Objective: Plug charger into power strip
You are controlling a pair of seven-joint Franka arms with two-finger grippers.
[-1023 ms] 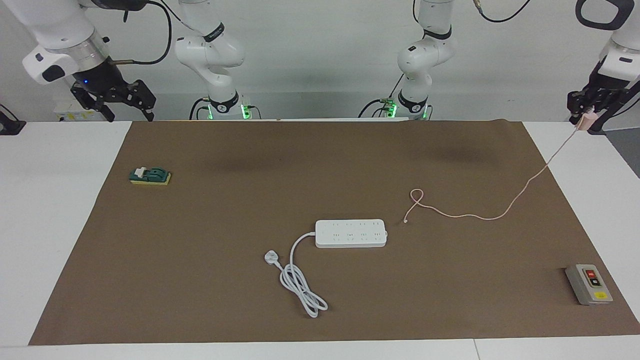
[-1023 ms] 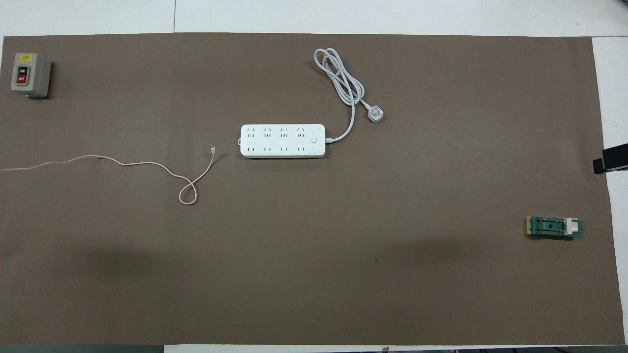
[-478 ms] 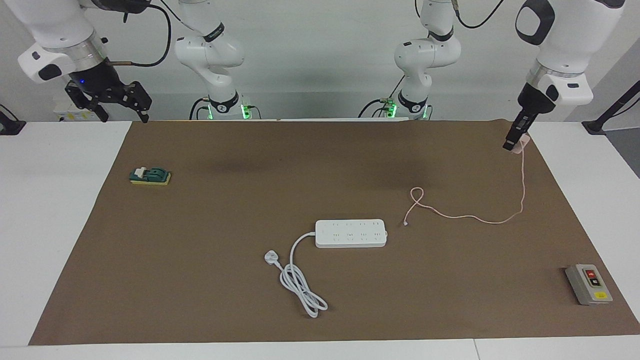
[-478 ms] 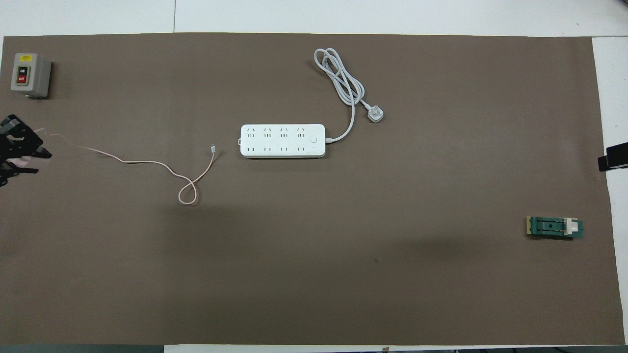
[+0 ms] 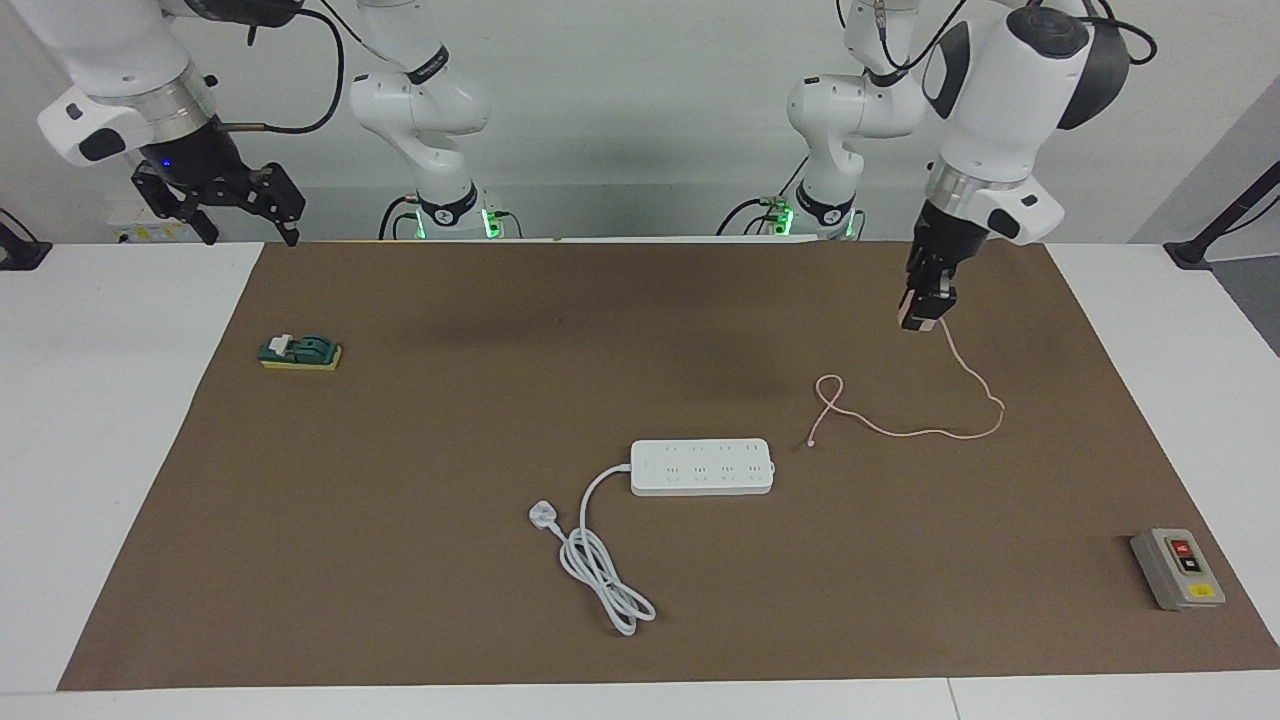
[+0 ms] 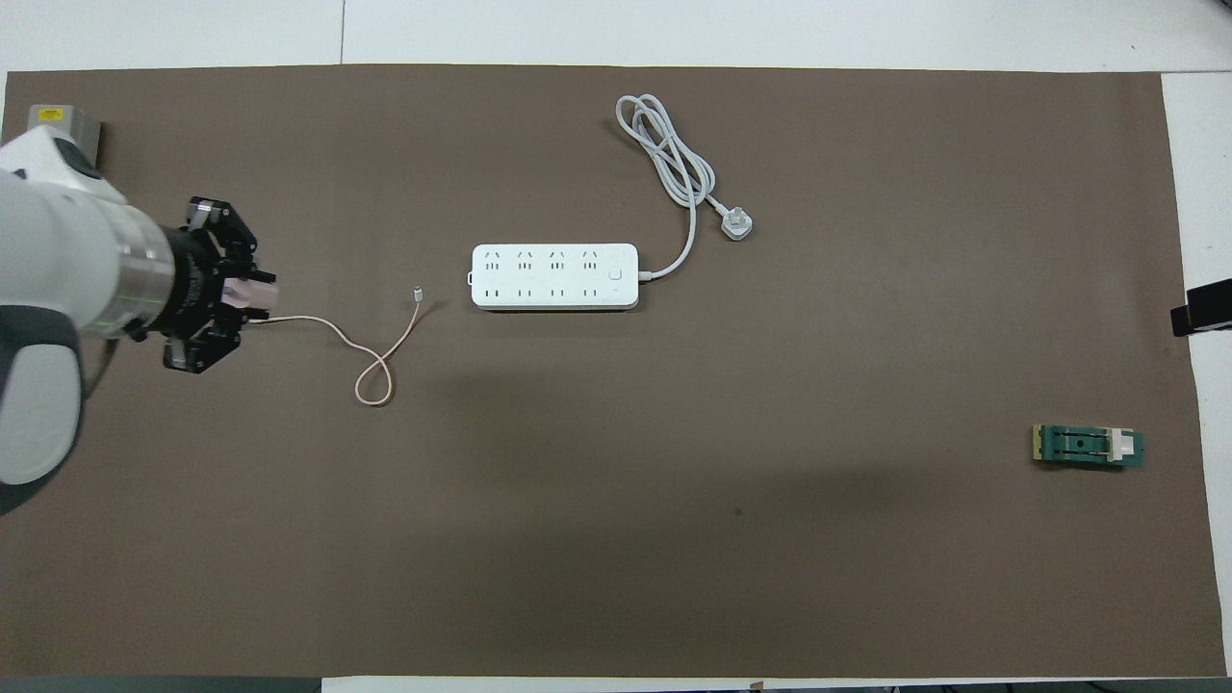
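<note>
The white power strip (image 5: 702, 467) (image 6: 553, 276) lies flat in the middle of the brown mat. My left gripper (image 5: 920, 314) (image 6: 250, 298) hangs in the air over the mat toward the left arm's end, shut on the small pink charger (image 5: 913, 322) (image 6: 254, 288). The charger's thin pink cable (image 5: 905, 431) (image 6: 371, 375) trails down to the mat, loops once, and ends beside the strip's short end. My right gripper (image 5: 250, 222) waits open and empty, raised by the middle of the mat's edge at the right arm's end; only a black edge (image 6: 1201, 314) of it shows from overhead.
The strip's thick white cord (image 5: 603, 575) (image 6: 671, 159) coils farther from the robots, ending in a white three-pin plug (image 5: 541, 515) (image 6: 737, 226). A grey switch box (image 5: 1177, 568) (image 6: 60, 119) sits at the left arm's end. A green block (image 5: 300, 352) (image 6: 1088, 447) lies at the right arm's end.
My left gripper has carried the charger in from past the mat's edge toward the power strip, and the cable has bunched up on the mat. The right arm has barely moved.
</note>
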